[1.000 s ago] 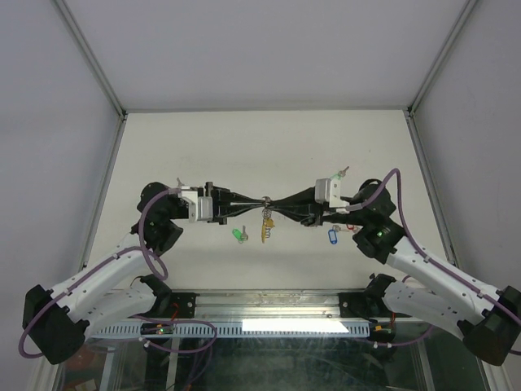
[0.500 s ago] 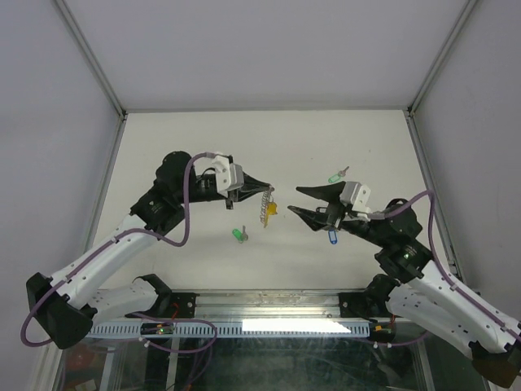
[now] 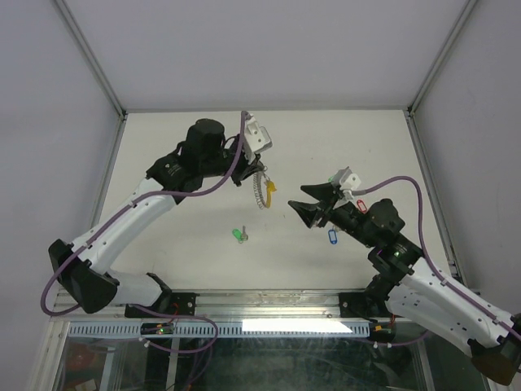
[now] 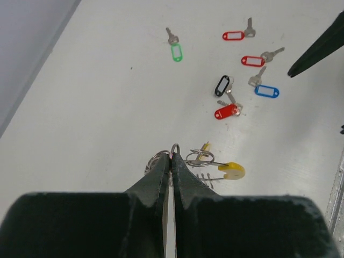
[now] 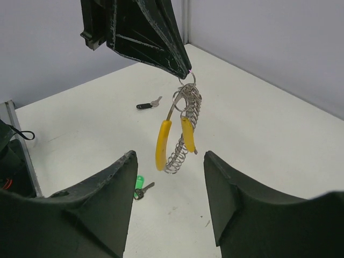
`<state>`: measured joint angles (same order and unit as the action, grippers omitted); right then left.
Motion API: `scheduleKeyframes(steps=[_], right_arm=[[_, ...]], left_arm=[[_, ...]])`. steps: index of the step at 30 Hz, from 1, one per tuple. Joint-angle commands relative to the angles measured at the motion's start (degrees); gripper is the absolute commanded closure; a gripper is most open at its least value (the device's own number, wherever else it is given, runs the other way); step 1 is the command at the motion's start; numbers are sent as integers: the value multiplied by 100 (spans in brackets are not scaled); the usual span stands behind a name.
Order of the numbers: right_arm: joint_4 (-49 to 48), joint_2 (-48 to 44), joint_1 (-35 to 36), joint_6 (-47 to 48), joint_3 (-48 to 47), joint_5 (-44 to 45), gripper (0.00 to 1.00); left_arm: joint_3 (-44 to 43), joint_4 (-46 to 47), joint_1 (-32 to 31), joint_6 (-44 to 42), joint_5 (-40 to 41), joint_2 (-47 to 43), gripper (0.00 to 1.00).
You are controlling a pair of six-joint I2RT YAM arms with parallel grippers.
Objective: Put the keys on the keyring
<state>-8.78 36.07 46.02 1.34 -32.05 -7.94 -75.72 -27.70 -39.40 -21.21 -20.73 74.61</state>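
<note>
My left gripper [image 3: 259, 173] is raised over the table and shut on the top of the keyring [image 3: 260, 194], pinching a small loop at its jaw tips [image 4: 172, 156]. The keyring [image 5: 183, 148] hangs free as a silvery coil with a yellow segment [image 5: 163, 144]. A yellow-tagged key [image 5: 187, 134] dangles on it. My right gripper [image 3: 308, 201] stands open to the right of the ring and apart from it, with nothing between its fingers [image 5: 169, 157]. Loose keys lie on the table: green [image 4: 176, 52], two red [image 4: 234, 35] [image 4: 252, 61], black [image 4: 222, 85], blue [image 4: 266, 91] and another red [image 4: 226, 111].
A green-tagged key [image 3: 238, 235] lies on the table below the hanging ring. A blue-tagged key [image 3: 332, 236] sits under my right arm. White walls with metal posts [image 3: 89, 61] close the table at the back and sides.
Both grippers were meeting at the ring at mid-table. My right gripper has since let go, opened and drawn back to the right. My left arm has moved the keyring down and back.
</note>
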Motion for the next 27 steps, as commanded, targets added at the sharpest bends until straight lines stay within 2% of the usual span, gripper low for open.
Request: scheduleKeyframes(steps=[1, 6, 8, 14, 18, 22, 27], right_arm=[[-167, 30, 20, -366, 1, 361, 45], [-90, 117, 21, -463, 0, 373, 44], [-89, 134, 21, -476, 11, 373, 44], [-100, 98, 21, -383, 106, 263, 44], [-241, -39, 20, -278, 295, 117, 44], [-499, -184, 21, -116, 661, -62, 44], [-896, -217, 20, -115, 1051, -872, 44]], left_arm=[[-944, -1455, -36, -305, 798, 485, 100], [-1947, -2868, -221, -578, 1424, 1370, 100], [-2294, -3416, -440, -649, 1982, 1684, 100], [-3046, -4333, -1081, -804, 2993, 2314, 100], [-3126, -4655, -1486, -1195, 3665, 2460, 100], [-3042, -4661, -1770, -1839, 3556, 2295, 100], [-2922, -4355, -1928, -2355, 3228, 1937, 100]])
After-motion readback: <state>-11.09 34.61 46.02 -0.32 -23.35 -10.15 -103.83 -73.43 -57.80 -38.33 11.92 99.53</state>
